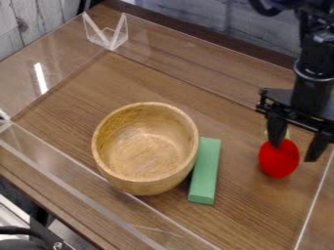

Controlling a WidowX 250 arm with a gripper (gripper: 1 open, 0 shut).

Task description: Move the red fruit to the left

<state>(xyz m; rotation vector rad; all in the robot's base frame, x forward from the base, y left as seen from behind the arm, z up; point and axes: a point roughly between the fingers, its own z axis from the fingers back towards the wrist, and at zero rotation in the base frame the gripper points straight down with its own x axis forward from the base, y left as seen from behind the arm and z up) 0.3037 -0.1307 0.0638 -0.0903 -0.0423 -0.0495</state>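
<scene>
Nearest, at the lower left corner of the frame, a dark object with cables (19,237) pokes in at the edge of the wooden worktop (98,215). Beyond it, low in the middle, a green rectangular block (204,172) lies lengthwise, its long side running away from the camera, just beside a wooden bowl (146,147) that sits left of it. The bowl is round, pale tan and open at the top, with bare wood inside. Right of the block, in the right half of the picture, the red fruit (278,159) lies on the worktop, well apart from the bowl, its green leafy top (275,128) toward the far side and partly hidden. The jaws (288,122) of the dark robot arm (317,64) are spread, with one finger at the far left side of the fruit and the other out to its right; whether either touches it, I cannot tell. Farthest, at the upper left, stands a small clear wire-like object (105,32).
</scene>
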